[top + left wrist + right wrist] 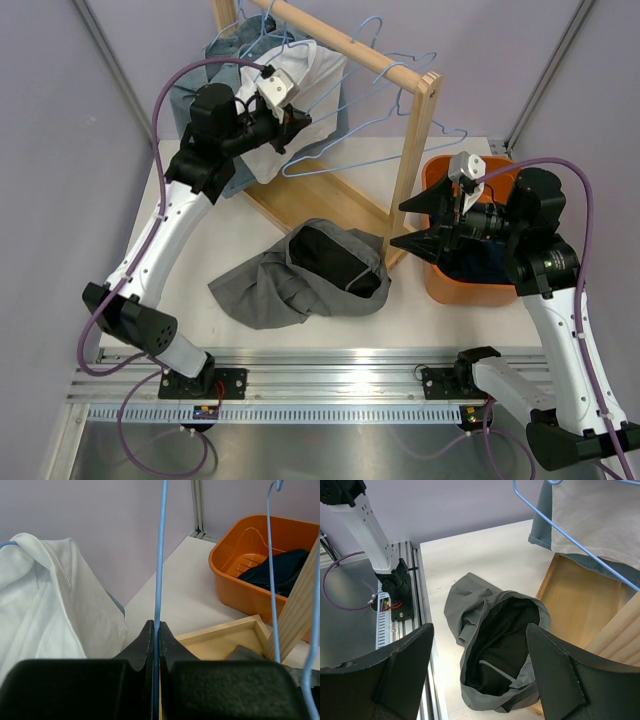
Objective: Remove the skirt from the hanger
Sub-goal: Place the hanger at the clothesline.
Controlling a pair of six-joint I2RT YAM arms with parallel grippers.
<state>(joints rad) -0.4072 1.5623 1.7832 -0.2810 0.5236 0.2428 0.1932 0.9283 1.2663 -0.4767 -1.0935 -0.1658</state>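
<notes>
So the grey skirt (pixel 300 275) is lying in a crumpled heap on the desk (pixel 330 335), roughly mid-desk and a bit toward the near edge, with its waist gaping so the black lining shows. Its right side is bunched against the base of the wooden rack (pixel 415 150). The blue wire hanger (pixel 159 570) is bare, up at the back, around the middle. The left gripper (pixel 295 125) has its fingers pinched tight on that wire; the left wrist cam shows the wire running straight up from between them. The right gripper (pixel 400 225) hangs over by the right edge with its jaws spread wide and nothing in them, pointing at the skirt but apart from it, and the skirt sits framed between the fingers in the right wrist cam. Next to the held hanger, a white garment (pixel 300 75) hangs on the rack. An orange tub (pixel 440 180) sits against the right edge with some dark cloth (pixel 285 567) inside.
</notes>
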